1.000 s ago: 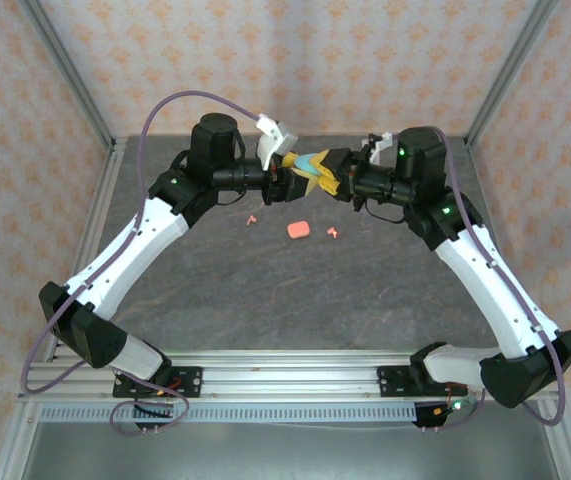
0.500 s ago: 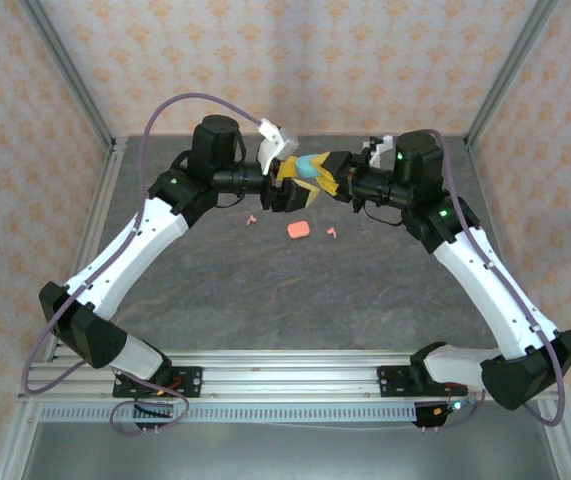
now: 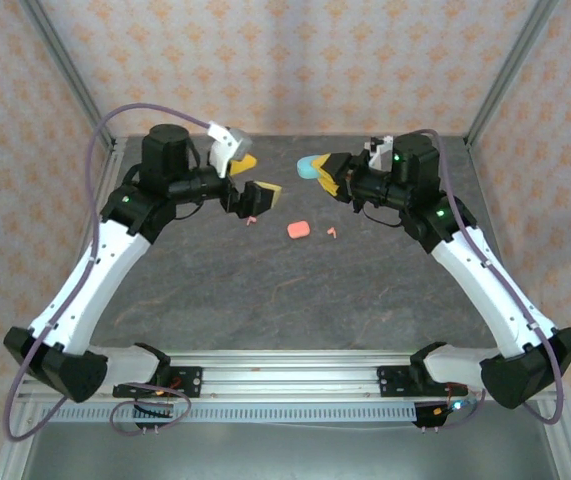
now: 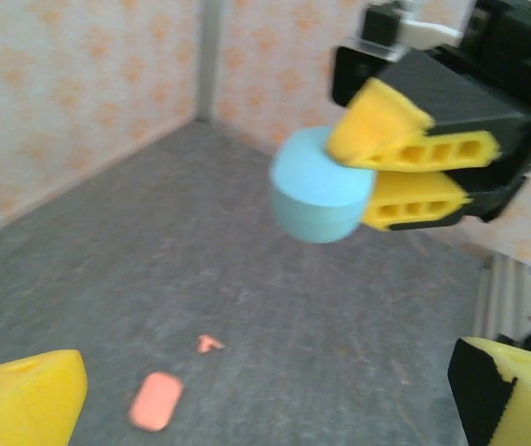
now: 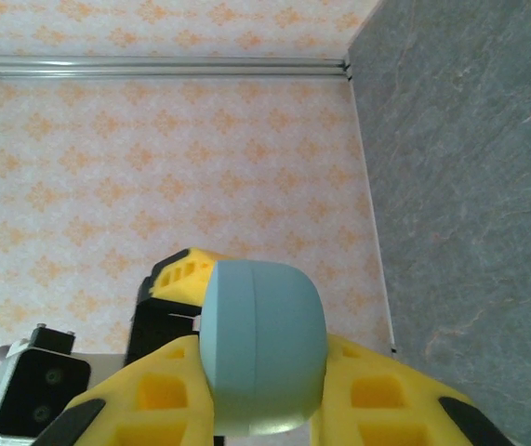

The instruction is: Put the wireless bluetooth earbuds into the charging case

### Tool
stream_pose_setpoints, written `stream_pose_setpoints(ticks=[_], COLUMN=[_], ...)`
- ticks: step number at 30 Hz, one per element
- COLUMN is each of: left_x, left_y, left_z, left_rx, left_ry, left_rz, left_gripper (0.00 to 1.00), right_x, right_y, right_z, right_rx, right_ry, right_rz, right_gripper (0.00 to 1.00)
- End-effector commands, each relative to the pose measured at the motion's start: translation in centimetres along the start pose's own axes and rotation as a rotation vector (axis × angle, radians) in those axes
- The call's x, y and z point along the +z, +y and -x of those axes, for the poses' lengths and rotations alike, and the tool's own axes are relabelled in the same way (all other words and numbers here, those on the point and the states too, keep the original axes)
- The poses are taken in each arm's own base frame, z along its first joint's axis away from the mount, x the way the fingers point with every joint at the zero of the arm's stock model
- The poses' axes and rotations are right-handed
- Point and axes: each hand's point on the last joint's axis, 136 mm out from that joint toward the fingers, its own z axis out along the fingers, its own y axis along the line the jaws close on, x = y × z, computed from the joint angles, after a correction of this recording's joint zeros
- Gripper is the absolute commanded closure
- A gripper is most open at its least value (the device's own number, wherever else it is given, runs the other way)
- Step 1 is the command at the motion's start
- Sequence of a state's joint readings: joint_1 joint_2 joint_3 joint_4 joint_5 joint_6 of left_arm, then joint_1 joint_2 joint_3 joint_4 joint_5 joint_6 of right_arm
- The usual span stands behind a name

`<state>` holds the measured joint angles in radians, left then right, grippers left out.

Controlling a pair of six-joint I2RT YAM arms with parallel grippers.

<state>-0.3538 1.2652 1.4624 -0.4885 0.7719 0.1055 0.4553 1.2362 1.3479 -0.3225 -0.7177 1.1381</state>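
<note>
Teal charging case (image 3: 311, 166) is pinched between the right gripper (image 3: 325, 173) fingers and held off the surface (image 3: 265, 290). It is a smooth matte plastic oval with a seam around it and looks shut; what is inside I cannot tell. The gripper pads are yellow and blocky with hollow cells. The left gripper (image 3: 256, 180) stands wide and empty, well apart. Lower down on the grey marbled surface, the pink case (image 3: 299, 229), a flat rounded pill, lies between two tiny stemmed pink earbuds (image 3: 332, 233). Both are loose, so the pink pair looks not yet inserted.
</note>
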Motion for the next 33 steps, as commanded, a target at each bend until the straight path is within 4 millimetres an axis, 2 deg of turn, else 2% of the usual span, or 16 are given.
stream_pose_setpoints(ticks=[1,5,9,14,19,23,28,33], left_x=[-1.6,-2.4,-3.4,-5.8,-8.7,-10.3,-11.6,-13.6], left_y=[3.7,5.4,7.3,9.9,11.5,11.8,10.7,9.2], left_z=[-1.8,-3.2,-4.9,-7.3,-10.5,-13.1,-15.3,-17.2], left_rx=[-0.057,-0.151,-0.259,-0.393,-0.519,-0.613,-0.692,-0.718], left_ry=[0.049,0.091,0.126,0.152,0.199,0.230,0.233,0.236], left_rz=[0.219,0.301,0.418,0.597,0.770,0.840,0.854,0.889], left_gripper=[0.00,0.00,0.00,0.00,0.00,0.00,0.00,0.00], right_x=[0.6,2.9,6.5,13.2,20.8,25.6,31.2,34.8], right_y=[-1.4,-3.7,-6.0,-8.0,-11.0,-14.3,-19.0,-21.5], right_z=[0.5,0.3,-0.3,-1.6,-4.2,-6.0,-7.5,-9.2], right_rx=[-0.049,-0.057,-0.094,-0.145,-0.181,-0.211,-0.226,-0.247], right_ry=[-0.010,0.028,0.086,0.184,0.332,0.407,0.460,0.506], right_rz=[-0.052,-0.107,-0.161,-0.189,-0.219,-0.243,-0.277,-0.290], right_gripper=[0.92,0.92,0.92,0.92,0.93,0.93,0.92,0.90])
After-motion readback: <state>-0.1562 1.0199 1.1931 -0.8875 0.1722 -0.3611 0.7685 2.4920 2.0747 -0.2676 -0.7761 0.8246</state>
